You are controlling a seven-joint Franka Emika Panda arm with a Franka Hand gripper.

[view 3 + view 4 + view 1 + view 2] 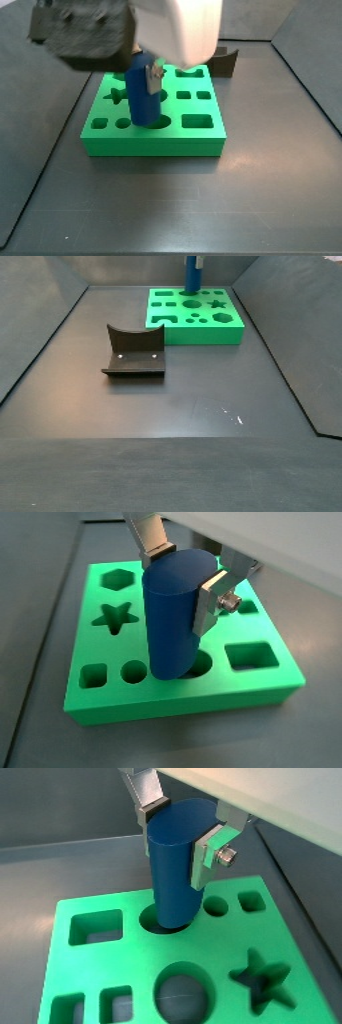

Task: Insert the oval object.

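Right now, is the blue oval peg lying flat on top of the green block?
No. The smooth blue oval peg stands upright in the pincer, its lower end still above the green block.

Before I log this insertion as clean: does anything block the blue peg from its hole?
Nothing visible does. The pincer grips the smooth blue oval peg, whose lower end is still above the green block, slightly off the hole.

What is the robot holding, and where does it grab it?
The end effector holds the blue oval object by its upper end, its lower end still above the green block.
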